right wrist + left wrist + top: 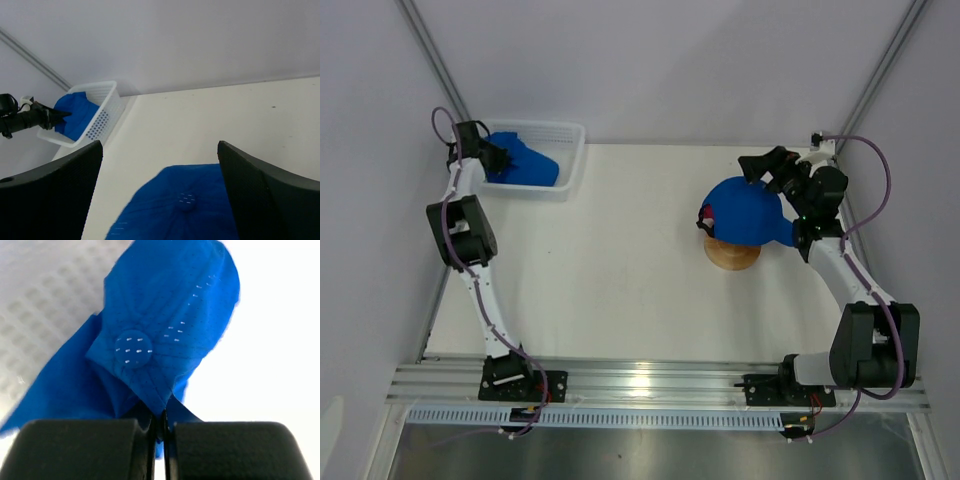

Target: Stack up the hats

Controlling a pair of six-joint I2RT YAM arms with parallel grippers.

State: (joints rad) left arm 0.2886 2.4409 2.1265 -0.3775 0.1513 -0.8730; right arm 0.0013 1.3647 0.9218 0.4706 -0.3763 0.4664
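A royal blue hat (748, 212) sits on top of the round wooden stand (732, 256), with a magenta-pink hat edge (705, 216) showing under it at the left. My right gripper (772, 166) is open and empty just behind and above it; the right wrist view shows the hat's crown (185, 210) below the spread right gripper (160, 150). A second blue hat (528, 162) lies in the white mesh basket (570, 135). My left gripper (496, 157) is shut on its fabric, as the left wrist view shows: the left gripper (162, 422) pinches the hat (165, 305) near the crown.
The basket stands at the table's far left corner, also seen in the right wrist view (102, 117) with the blue hat (75, 112) in it. Grey walls close in the back and sides. An aluminium rail (650, 385) runs along the near edge.
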